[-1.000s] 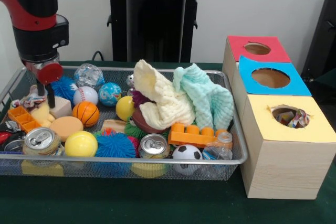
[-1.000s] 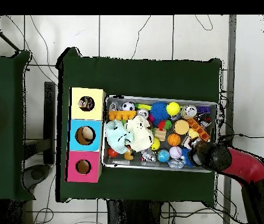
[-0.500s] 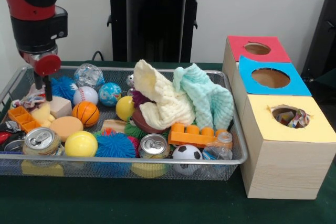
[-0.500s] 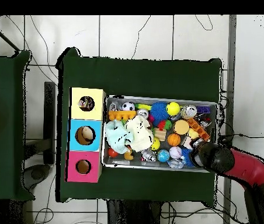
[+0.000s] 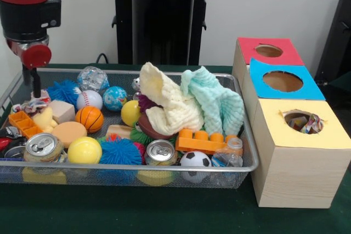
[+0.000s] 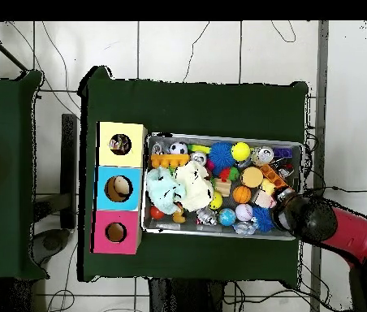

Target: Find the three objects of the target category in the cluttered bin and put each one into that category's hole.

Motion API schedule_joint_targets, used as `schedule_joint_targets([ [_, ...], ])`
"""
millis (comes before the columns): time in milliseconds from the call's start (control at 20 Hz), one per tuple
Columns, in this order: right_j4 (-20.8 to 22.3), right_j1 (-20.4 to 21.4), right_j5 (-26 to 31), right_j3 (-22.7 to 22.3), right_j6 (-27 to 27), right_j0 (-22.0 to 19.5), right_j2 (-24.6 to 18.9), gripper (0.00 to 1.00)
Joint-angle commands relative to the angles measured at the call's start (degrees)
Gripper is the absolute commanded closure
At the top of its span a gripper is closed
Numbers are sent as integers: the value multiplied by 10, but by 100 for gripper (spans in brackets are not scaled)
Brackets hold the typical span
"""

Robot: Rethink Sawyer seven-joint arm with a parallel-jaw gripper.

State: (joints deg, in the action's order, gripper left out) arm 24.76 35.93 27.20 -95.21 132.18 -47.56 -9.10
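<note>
The wire mesh bin (image 5: 164,166) is full of balls, cans, blocks and cloths; it also shows in the overhead view (image 6: 219,137). A crumpled white wrapper with a coloured print (image 5: 30,105) lies at the bin's left end in the front view. My gripper (image 5: 34,92) hangs just above and slightly behind that wrapper, apart from it. In the overhead view the arm's head (image 6: 302,218) hides the gripper. The yellow-topped box's ragged hole (image 5: 298,120) has a printed wrapper (image 5: 313,125) showing inside it; this hole also shows in the overhead view (image 6: 120,145).
A cream cloth (image 5: 167,102) and a mint cloth (image 5: 216,102) are heaped mid-bin. Next to the wrapper lie an orange block (image 5: 22,123), a cream cube (image 5: 61,112), a baseball (image 5: 89,100) and a blue spiky ball (image 5: 64,90). Blue-topped (image 5: 282,81) and red-topped (image 5: 269,51) boxes stand behind the yellow one.
The arm has risen and moved left in the front view, off the cream cube towards the bin's end. In the overhead view it has shifted right. Nothing in the bin has moved.
</note>
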Motion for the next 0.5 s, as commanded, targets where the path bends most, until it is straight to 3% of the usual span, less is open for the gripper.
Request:
schedule_joint_targets([
  [50, -6, -49, -19, -12, 33, 4, 5, 0],
  [500, -2, -77, -52, -28, 51, 9, 21, 0],
])
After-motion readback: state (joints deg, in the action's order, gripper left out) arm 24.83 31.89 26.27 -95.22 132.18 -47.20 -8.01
